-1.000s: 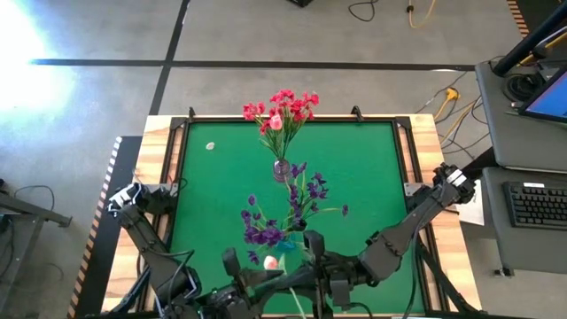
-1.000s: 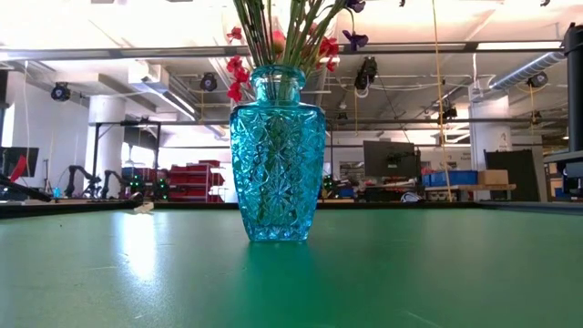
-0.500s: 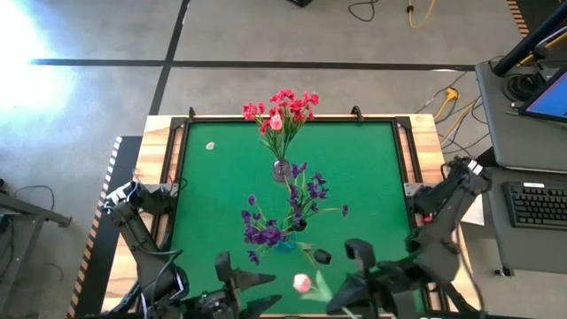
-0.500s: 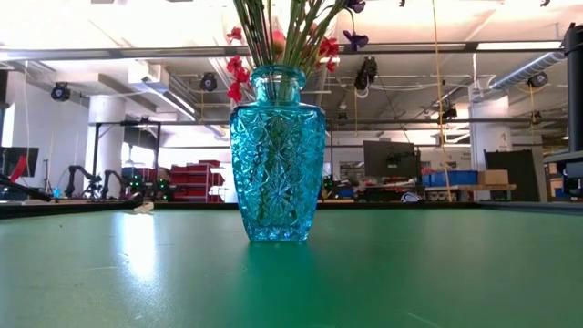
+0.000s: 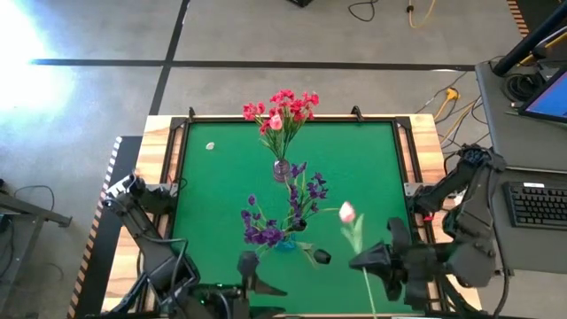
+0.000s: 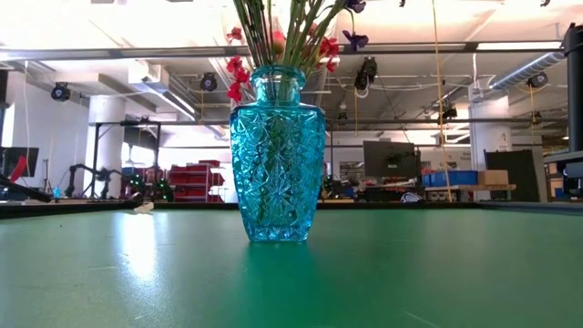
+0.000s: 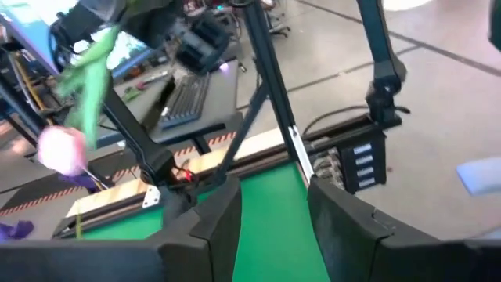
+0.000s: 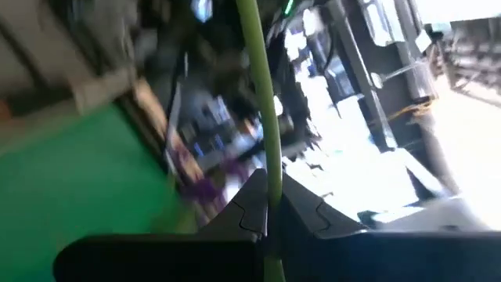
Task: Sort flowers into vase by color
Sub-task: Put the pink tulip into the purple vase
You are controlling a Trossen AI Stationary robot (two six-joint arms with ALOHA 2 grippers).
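**Right arm holds the pink tulip; left arm empty at the near edge**

Surface: green mat (image 5: 372, 168) in a wooden-framed table, sitting on grey concrete floor with black tape lines. A small pale scrap (image 5: 210, 147) lies near the far-left corner. A desk with a keyboard (image 5: 539, 205) stands to the right of the table.

High view:
- right gripper (image 5: 365, 261) sits over the near-right part of the mat, fingers closed on the thin green stem of a pale pink tulip (image 5: 347, 213). Bud points toward the middle of the mat, just right of the purple sprays.
- left gripper (image 5: 251, 273) is at the near edge, left of centre, fingers parted, nothing between them.
- purple flowers (image 5: 266, 232) spread around a blue vase (image 5: 285, 242) near mat centre.
- red/pink flowers (image 5: 282, 108) fan out from a small vase (image 5: 281, 168) toward the far edge.

Low view: only the cut-glass turquoise vase (image 6: 277, 153) with stems and red blooms at its neck, and a workshop room behind it with monitors, shelving and ceiling ducts. Neither arm nor the tulip shows here.

Left wrist view: own fingers (image 7: 223, 222) are spread with bare green mat between them. The tulip bud (image 7: 61, 149) and its leaf show blurred, farther off, with the right arm behind.

Right wrist view: the stem (image 8: 262, 94) runs straight up out of the closed fingers (image 8: 301, 210). The bloom is out of shot. Purple flowers show blurred beyond.
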